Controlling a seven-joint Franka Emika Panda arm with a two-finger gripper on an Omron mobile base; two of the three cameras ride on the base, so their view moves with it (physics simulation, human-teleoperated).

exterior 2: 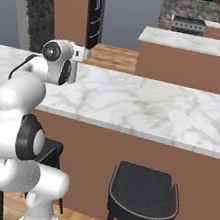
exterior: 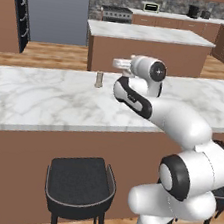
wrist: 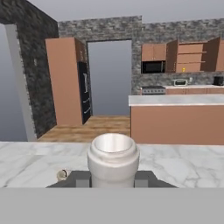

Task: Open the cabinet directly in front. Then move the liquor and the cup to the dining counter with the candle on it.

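In the hand view my gripper is shut on the liquor, a greyish-beige bottle whose open mouth and thick neck rise between the two dark fingers; its body is hidden below. My hand hovers over the dining counter, a long white veined marble top, just right of the candle, a short beige cylinder. The candle lies low left of the bottle in the hand view. Far across the room the cabinet stands with both doors swung open, and a small yellow thing, perhaps the cup, sits on its shelf.
Dark stools stand along the near side of the dining counter. Behind it lies the smaller marble-topped island. A black fridge and a tall wooden unit are at the far left; a stove and toaster line the back wall.
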